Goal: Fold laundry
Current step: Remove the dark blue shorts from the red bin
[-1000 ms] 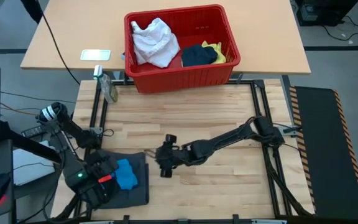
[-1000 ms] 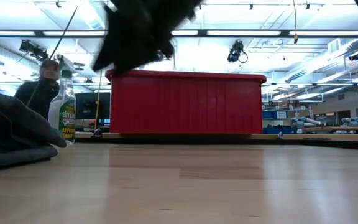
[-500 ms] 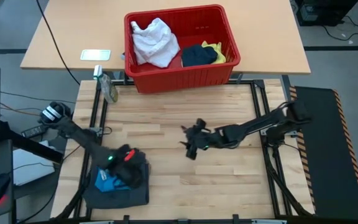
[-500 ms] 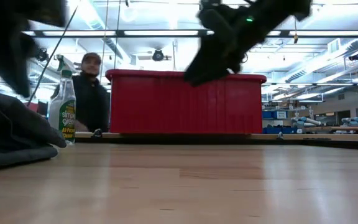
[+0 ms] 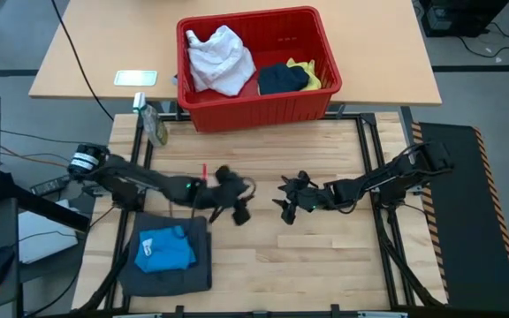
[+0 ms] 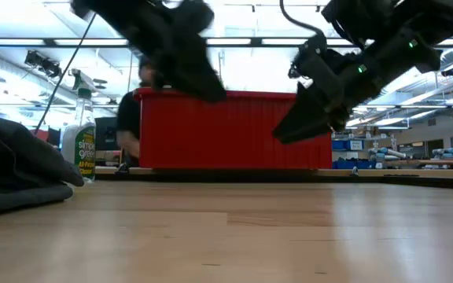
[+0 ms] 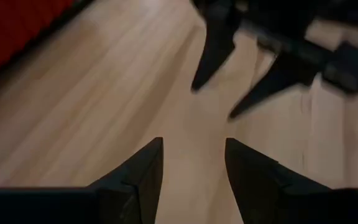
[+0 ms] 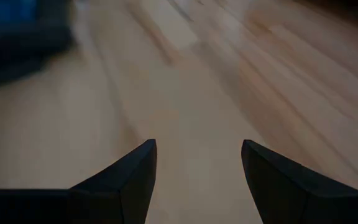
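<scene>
Left gripper (image 5: 237, 212) is out over the middle of the tabletop (image 5: 325, 256), fingers (image 7: 138, 177) parted with only bare wood showing between them, holding nothing. Right gripper (image 5: 285, 208) faces it from the other side, just beside it but not touching, fingers (image 8: 126, 180) spread wide, nothing held there either. In the left wrist view the right gripper's two dark fingers hang over the wood straight ahead. From the low view both grippers hang above the tabletop, clear of the surface, in front of the red basket (image 6: 234, 130).

Taking the basket as the landmark: both grippers are on the near side of it, well apart from it, with open wood between. The left arm (image 5: 140, 181) reaches in from the tabletop's left edge, the right arm (image 5: 387, 179) from its right edge.

The laundry is split between two places. In the basket (image 5: 237, 106), a white cloth (image 5: 219, 60) is heaped in the left half; a navy cloth (image 5: 281, 79) sits in the right half, and a yellow cloth (image 5: 307, 75) touches it on the side toward the basket's right wall. Well away from the basket, at the near left corner of the tabletop, a grey cloth (image 5: 188, 269) lies flat with a blue cloth (image 5: 166, 250) resting on top of it. The left gripper is near this pile, past its upper right corner, not touching.

A spray bottle (image 5: 153, 124) lies just off the basket's near left corner. In the low view, a person (image 6: 132, 126) is by the basket's left end, beyond the tabletop.
</scene>
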Controlling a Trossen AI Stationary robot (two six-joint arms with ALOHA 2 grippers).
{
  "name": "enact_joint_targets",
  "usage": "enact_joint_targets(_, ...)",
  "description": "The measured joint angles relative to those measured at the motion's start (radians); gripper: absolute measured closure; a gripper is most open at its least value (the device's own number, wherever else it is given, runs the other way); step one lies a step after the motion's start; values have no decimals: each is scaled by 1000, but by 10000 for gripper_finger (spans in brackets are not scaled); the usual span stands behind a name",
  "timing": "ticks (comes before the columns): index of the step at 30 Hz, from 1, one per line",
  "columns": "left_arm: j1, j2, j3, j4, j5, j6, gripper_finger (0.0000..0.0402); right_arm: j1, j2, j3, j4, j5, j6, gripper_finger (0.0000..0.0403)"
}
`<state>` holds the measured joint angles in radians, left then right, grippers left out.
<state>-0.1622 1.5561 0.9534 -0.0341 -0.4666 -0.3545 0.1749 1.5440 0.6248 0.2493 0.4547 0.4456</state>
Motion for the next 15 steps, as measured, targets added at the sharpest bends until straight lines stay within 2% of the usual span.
enact_joint_targets(3, 81, 26, 0, 77, 82, 96, 228, -2, -13, 0, -86, 82, -1, 163)
enact_joint_targets(11, 226, -3, -1, 155, 86, 404, 228, -8, -43, 0, -277, 193, 38, 163)
enact_joint_targets(15, 302, -12, -1, 188, 105, 538, 228, -38, -34, 1, -274, 239, -75, 163)
